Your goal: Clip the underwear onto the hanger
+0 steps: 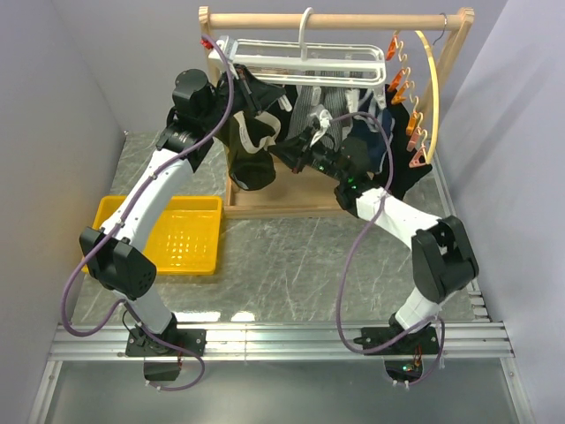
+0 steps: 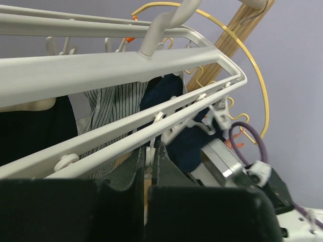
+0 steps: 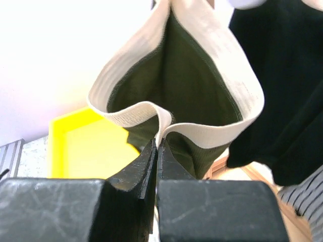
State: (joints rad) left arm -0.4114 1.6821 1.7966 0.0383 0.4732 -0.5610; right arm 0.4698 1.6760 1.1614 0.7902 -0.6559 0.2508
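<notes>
The underwear [image 1: 252,159], olive-green with a wide beige waistband [image 3: 222,65], hangs below the white grid hanger [image 1: 300,55]. My right gripper [image 3: 157,143] is shut on a fold of the waistband and holds it up under the hanger; in the top view it [image 1: 298,150] is just right of the garment. My left gripper [image 2: 150,159] is raised under the hanger's bars [image 2: 101,70], its jaws closed on a dangling white clip [image 2: 150,148]. In the top view the left gripper [image 1: 243,93] is at the hanger's left end. The far end of the waistband runs up out of view.
The hanger hangs from a wooden rack [image 1: 335,19]. Black [image 3: 287,101], navy [image 2: 166,93] and striped [image 2: 111,106] garments hang from it. A curved hoop with orange clips [image 1: 431,97] hangs at the right. A yellow basket [image 1: 181,234] sits at the left.
</notes>
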